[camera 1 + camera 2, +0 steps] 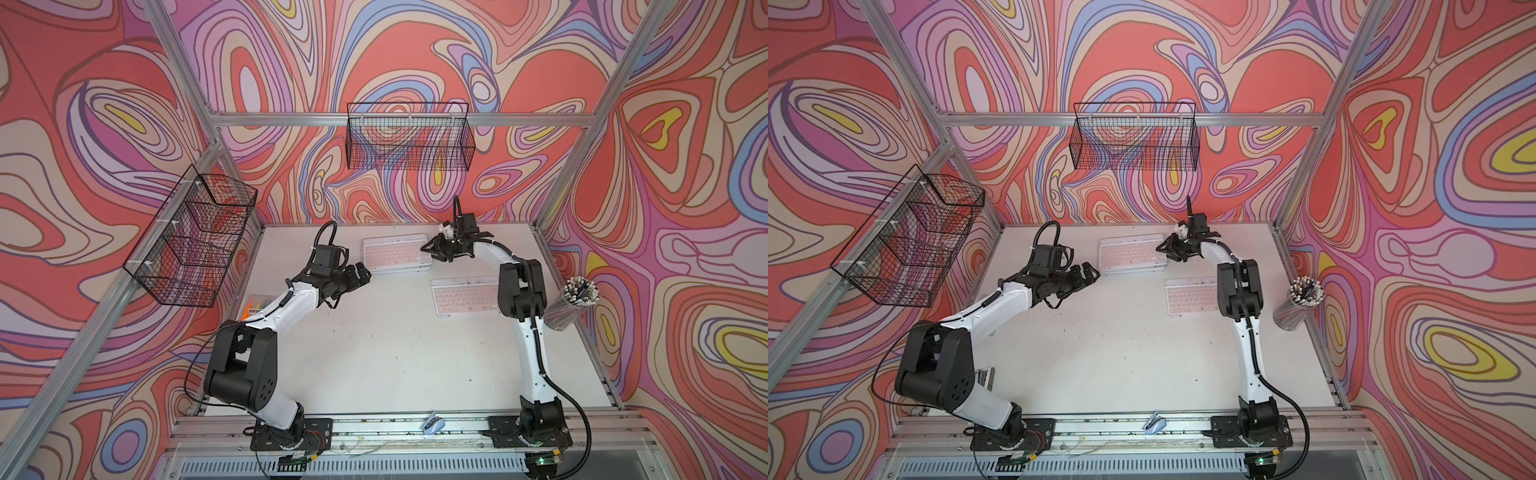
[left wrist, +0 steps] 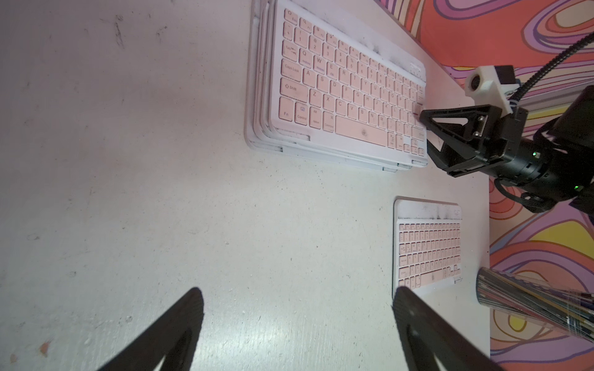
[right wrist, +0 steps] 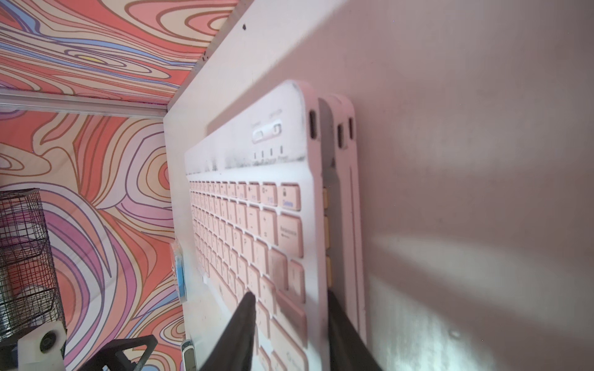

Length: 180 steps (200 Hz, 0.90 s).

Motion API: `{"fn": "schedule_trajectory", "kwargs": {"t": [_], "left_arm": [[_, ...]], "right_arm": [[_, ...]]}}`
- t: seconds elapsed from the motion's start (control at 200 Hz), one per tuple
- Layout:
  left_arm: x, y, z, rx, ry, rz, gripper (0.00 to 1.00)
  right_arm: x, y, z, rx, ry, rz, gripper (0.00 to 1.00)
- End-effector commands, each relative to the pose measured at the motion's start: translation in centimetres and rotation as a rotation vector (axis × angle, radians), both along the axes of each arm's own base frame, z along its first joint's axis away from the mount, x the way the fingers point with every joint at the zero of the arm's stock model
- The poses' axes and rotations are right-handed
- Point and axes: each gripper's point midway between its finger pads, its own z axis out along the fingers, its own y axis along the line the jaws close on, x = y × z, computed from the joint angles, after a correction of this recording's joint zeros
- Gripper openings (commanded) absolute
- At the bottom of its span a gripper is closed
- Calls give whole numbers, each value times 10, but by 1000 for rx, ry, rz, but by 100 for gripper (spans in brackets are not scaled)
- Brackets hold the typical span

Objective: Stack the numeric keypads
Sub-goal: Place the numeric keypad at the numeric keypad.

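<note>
Right wrist view is showing the right gripper [image 3: 289, 298] straddling the short end of the top pink keypad [image 3: 257, 231]. One finger [image 3: 246, 308] is lying over the keys, and the second finger is standing along the keypad's outer edge. Whether these fingers are clamping the keypad or standing released cannot be told. Beneath that edge, the keys of a yellow keypad [image 3: 325, 228] are peeking out, with further pale frames lying below it. In both top views, the stack of numeric keypads [image 1: 395, 254] [image 1: 1129, 254] is lying at the upper centre of the table [image 1: 374, 353], slightly fanned, with the right gripper sitting at its right end. A lone pink keypad [image 1: 463, 298] is lying flat to the lower right of the stack, apart from it, and the right arm is partly covering it. The left gripper [image 1: 361, 276] is hovering just left of the stack with its fingers [image 2: 189, 308] spread wide, grasping nothing. In the left wrist view, those fingers are framing bare table. A cup of pencils [image 1: 575, 299] is standing at the right edge of the table.
</note>
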Motion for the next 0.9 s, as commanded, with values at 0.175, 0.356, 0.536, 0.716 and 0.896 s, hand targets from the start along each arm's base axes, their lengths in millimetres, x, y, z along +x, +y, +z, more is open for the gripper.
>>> {"fn": "schedule_trajectory", "kwargs": {"t": [0.175,0.356,0.536,0.716,0.896], "left_arm": [[0,-7,-2,-6,-8,-5,96],[2,-10,-3,-10,-8,-10,96],[2,-14,-5,-10,-3,-20,96],[-2,-17,-4,-2,-2,-27,97],[-12,-18,0,16,-14,-32,96]], "right_arm": [[-4,-2,21,-59,-13,-14,40],[-5,-9,23,-106,-5,-39,40],[-6,-25,29,-190,-26,-59,41],[-15,-58,38,-246,-53,-106,41],[-41,-94,48,-321,-92,-183,43]]}}
